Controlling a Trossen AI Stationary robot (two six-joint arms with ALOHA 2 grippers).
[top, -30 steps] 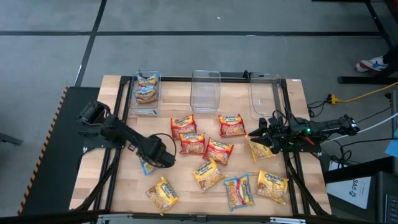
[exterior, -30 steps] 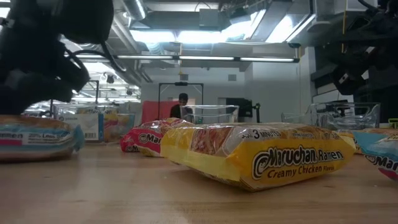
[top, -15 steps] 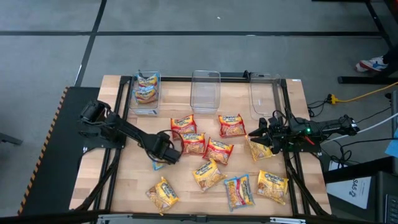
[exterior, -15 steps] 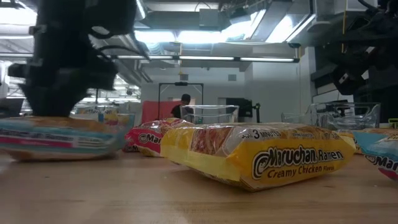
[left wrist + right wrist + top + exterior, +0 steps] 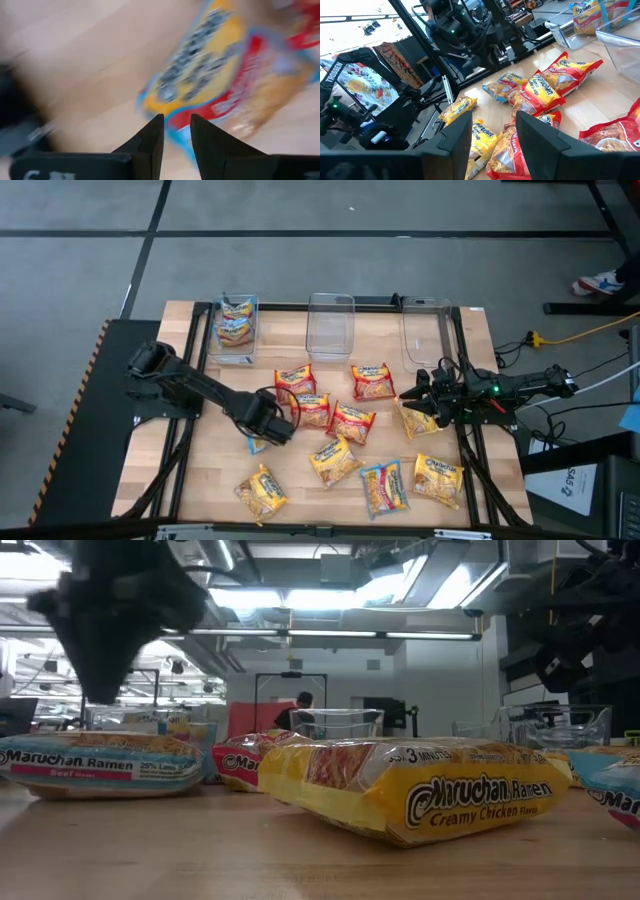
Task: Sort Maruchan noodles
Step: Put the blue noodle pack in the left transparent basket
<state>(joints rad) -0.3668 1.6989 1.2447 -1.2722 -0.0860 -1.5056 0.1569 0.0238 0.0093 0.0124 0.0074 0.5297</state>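
Note:
My left gripper (image 5: 268, 424) hangs above a blue Maruchan packet (image 5: 256, 444) near the table's left middle. In the low view the left gripper (image 5: 105, 685) is clear of that packet (image 5: 100, 765), which lies flat on the wood. The left wrist view shows the left gripper (image 5: 176, 120) open by a narrow gap, with the blurred blue packet (image 5: 210, 75) below. My right gripper (image 5: 408, 394) waits open near the right side over a yellow packet (image 5: 415, 420); its wrist view (image 5: 492, 125) looks across several red and yellow packets.
Red packets (image 5: 312, 410) cluster mid-table; yellow ones (image 5: 335, 460) and another blue one (image 5: 385, 485) lie nearer the near edge. Three clear bins stand along the far edge: the left bin (image 5: 216, 345) holds blue packets; the middle (image 5: 330, 348) and right (image 5: 425, 355) bins show none.
My left gripper moved toward the table's right, came down on the blue packet and slid it a little rightward along the table. It then rose clear, leaving the packet lying flat.

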